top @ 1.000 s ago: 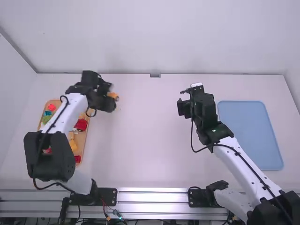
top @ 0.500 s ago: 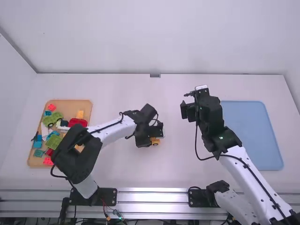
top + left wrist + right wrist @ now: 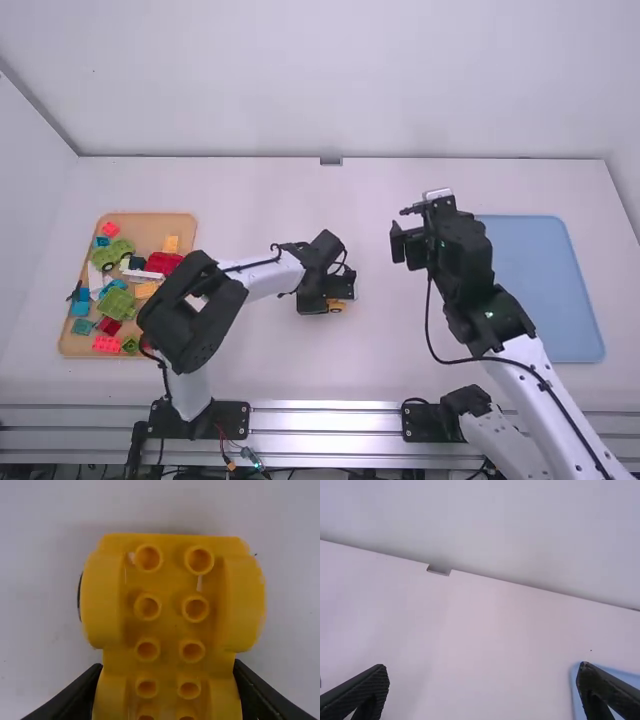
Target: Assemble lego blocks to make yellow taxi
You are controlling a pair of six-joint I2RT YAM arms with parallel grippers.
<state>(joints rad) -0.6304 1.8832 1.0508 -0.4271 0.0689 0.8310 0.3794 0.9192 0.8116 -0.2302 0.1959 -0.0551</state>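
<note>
Yellow block point(image 3: 170, 630), studded top toward the left wrist camera, is gripped in the left claw point(image 3: 340, 290) near the worktop's point(image 3: 330, 370) middle. From there: tan tray point(image 3: 150, 218) of coloured blocks point(image 3: 163, 263) at nine o'clock, blue tray point(image 3: 560, 290) at three, right claw point(image 3: 403, 228) open at two.

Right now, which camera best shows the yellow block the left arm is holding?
Left wrist view: the yellow block, held in the left gripper, shows two rows of round studs up close. The high view catches just a sliver.
</note>
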